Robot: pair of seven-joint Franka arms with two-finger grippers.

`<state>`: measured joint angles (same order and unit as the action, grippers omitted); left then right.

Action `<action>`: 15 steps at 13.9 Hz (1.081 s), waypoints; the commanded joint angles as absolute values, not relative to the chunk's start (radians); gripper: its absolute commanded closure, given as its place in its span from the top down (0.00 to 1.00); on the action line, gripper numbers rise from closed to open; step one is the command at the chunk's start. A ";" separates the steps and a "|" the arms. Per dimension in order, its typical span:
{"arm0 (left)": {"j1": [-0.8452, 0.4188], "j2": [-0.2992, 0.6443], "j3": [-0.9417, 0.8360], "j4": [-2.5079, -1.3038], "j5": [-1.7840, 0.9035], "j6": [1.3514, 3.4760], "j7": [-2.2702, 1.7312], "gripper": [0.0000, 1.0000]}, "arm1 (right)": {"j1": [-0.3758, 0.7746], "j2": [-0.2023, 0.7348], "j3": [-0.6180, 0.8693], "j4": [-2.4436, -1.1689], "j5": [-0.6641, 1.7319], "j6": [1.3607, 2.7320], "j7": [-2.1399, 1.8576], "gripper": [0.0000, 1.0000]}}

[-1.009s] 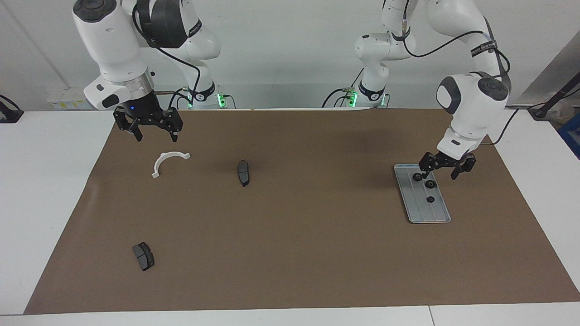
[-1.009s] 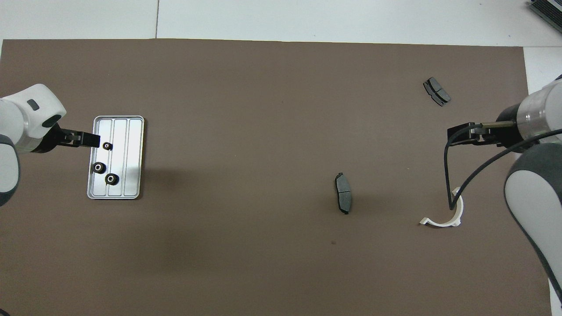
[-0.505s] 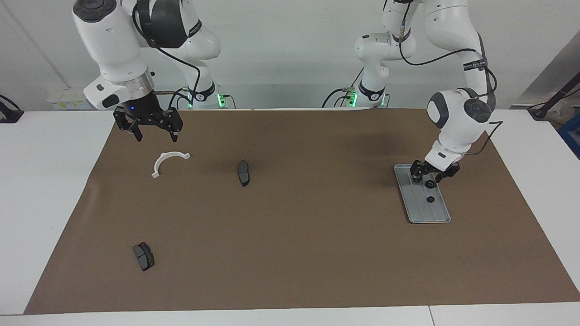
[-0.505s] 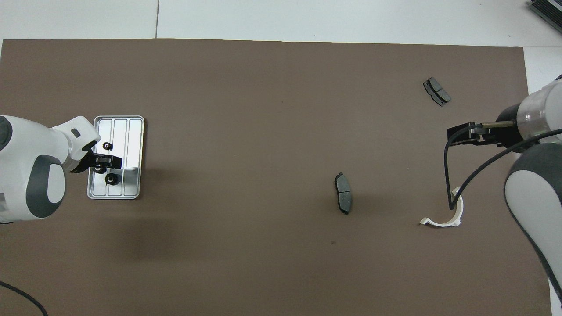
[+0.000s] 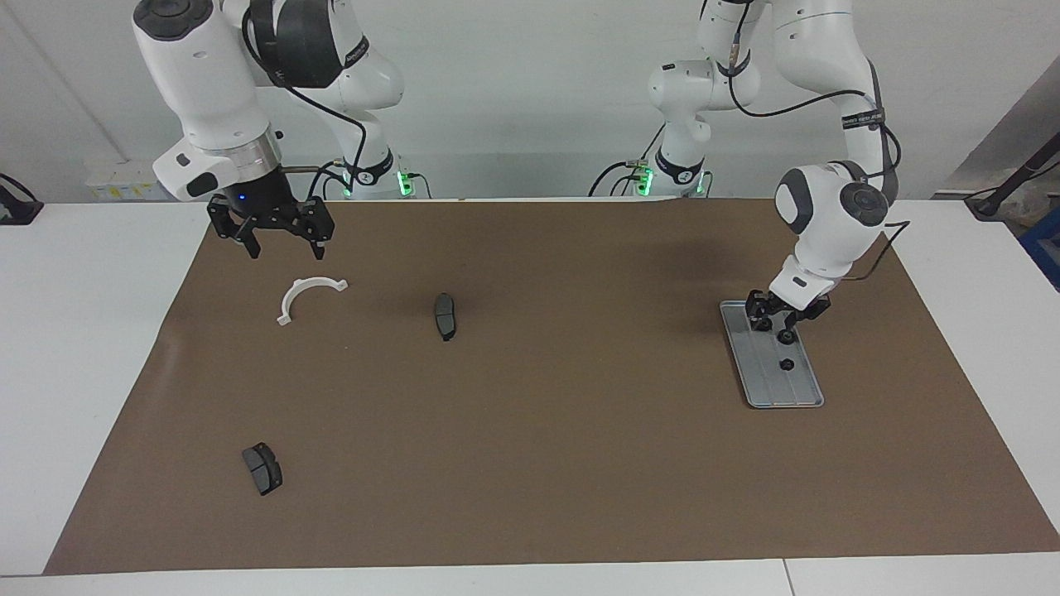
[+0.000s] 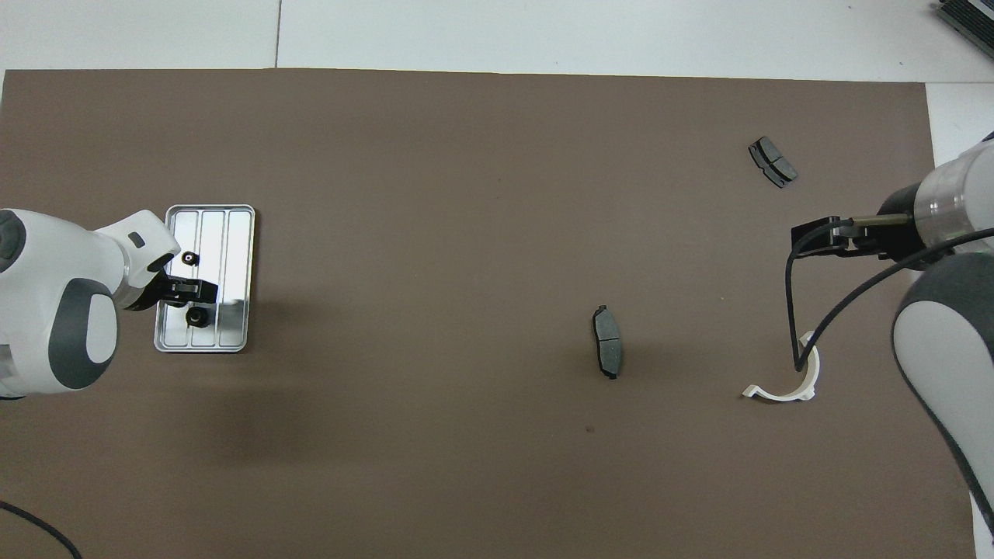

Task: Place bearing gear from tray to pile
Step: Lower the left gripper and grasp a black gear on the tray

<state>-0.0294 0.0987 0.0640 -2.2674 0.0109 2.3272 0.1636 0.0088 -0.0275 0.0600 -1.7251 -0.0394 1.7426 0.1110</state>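
The silver ribbed tray (image 5: 793, 389) (image 6: 234, 256) lies toward the left arm's end of the table. A small black gear (image 5: 787, 364) (image 6: 189, 258) sits on its end farther from the robots, and another gear (image 6: 196, 316) sits on its nearer end. My left gripper (image 5: 772, 326) (image 6: 186, 291) is low over the tray between them, open, and hides a third gear there. The pile lies toward the right arm's end: a white half-ring bracket (image 5: 308, 283) (image 6: 776, 395) and two dark brake pads (image 5: 445, 314) (image 5: 262, 468). My right gripper (image 5: 283, 246) (image 6: 808, 237) waits open above the mat near the bracket.
A brown mat (image 5: 546, 430) covers the table. The pads also show in the overhead view, one near the mat's middle (image 6: 607, 341) and one farther from the robots (image 6: 773, 161). A black cable (image 6: 792, 310) hangs from the right arm over the bracket.
My left gripper has swung in over the tray and come down onto its middle gear, which it now hides. The right arm has not moved.
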 commanded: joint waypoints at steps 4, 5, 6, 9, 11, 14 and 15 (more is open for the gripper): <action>-0.017 0.067 0.057 -2.335 0.026 2.387 0.115 0.59 | -0.002 -0.037 0.063 -1.724 -0.017 1.730 0.083 1.00; -0.015 0.071 0.057 -2.338 0.026 2.394 0.115 0.57 | -0.002 -0.037 0.063 -1.724 -0.017 1.729 0.083 1.00; -0.015 0.072 0.057 -2.342 0.026 2.398 0.114 0.57 | -0.002 -0.037 0.063 -1.724 -0.017 1.730 0.083 1.00; -0.017 0.077 0.057 -2.344 0.026 2.402 0.095 0.49 | -0.002 -0.037 0.063 -1.724 -0.017 1.730 0.083 1.00; -0.017 0.078 0.057 -2.344 0.026 2.402 0.095 0.41 | -0.002 -0.037 0.063 -1.724 -0.017 1.730 0.083 1.00; -0.017 0.080 0.057 -2.339 0.026 2.411 0.097 0.29 | -0.002 -0.037 0.063 -1.724 -0.017 1.730 0.083 1.00; -0.017 0.083 0.057 -2.333 0.026 2.410 0.097 0.25 | -0.002 -0.037 0.063 -1.724 -0.017 1.730 0.083 1.00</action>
<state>-0.0295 0.0905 0.0583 -2.3168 0.0099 2.3808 0.1089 0.0088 -0.0275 0.0600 -1.7251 -0.0394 1.7426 0.1110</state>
